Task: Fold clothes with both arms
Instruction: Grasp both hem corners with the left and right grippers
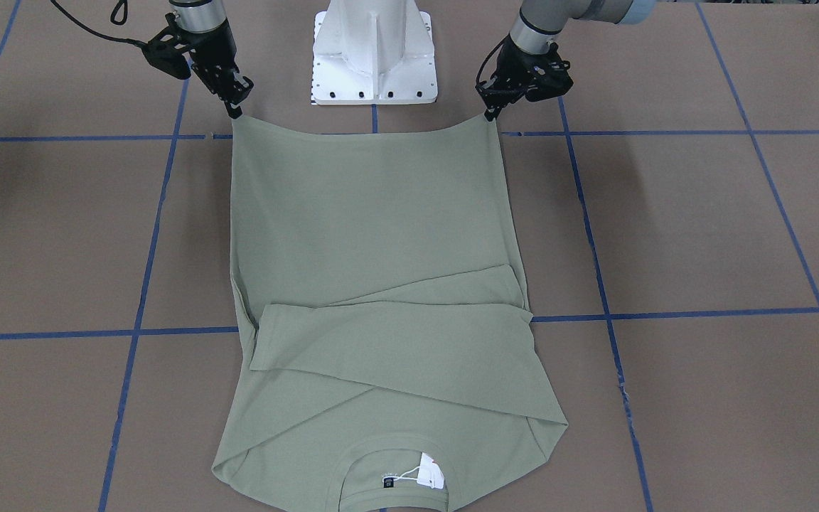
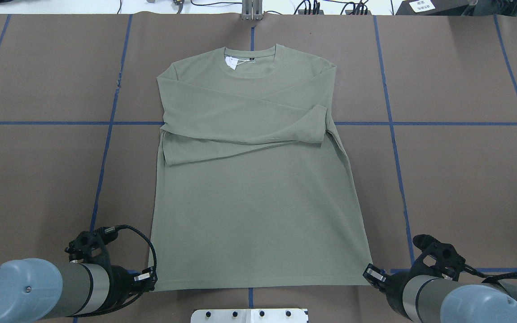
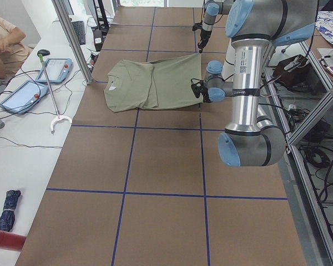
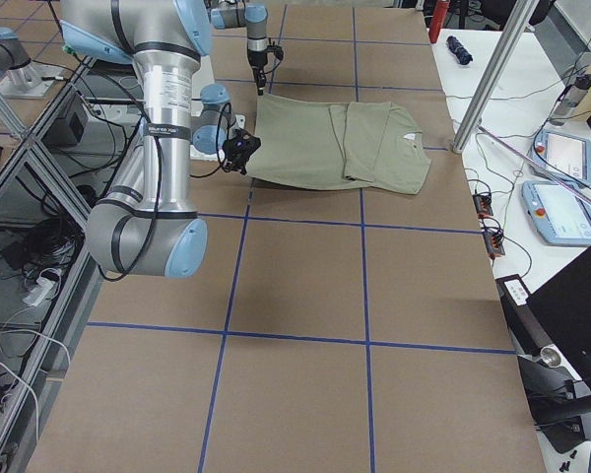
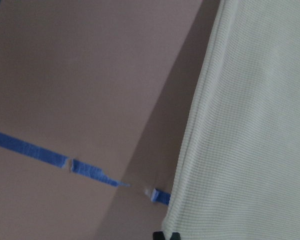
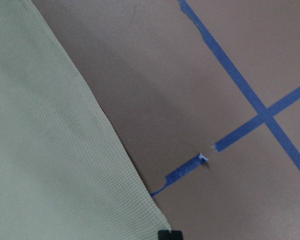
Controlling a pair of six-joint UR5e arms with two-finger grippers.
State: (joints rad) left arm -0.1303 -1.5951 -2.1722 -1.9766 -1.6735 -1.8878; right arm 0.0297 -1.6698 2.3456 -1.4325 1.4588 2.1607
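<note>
The sage-green shirt (image 2: 249, 179) lies flat on the brown table, both sleeves folded across the chest. Its collar with the white hang tag (image 1: 429, 472) and dark neck label (image 1: 389, 482) points away from the robot. My left gripper (image 2: 153, 278) is shut on the hem corner on the overhead view's left; in the front view it (image 1: 489, 114) pinches that raised corner. My right gripper (image 2: 368, 273) is shut on the other hem corner, as the front view (image 1: 233, 110) also shows. The hem sags slightly between them. Both wrist views show the shirt edge (image 5: 250, 125) (image 6: 50, 150) leading to the fingertips.
The white base mount (image 1: 374, 53) stands just behind the hem. Blue tape lines (image 2: 106, 148) grid the brown table. In the exterior left view a person (image 3: 3, 44) sits beside a side bench with tablets (image 3: 22, 94) and a pole (image 3: 53, 88).
</note>
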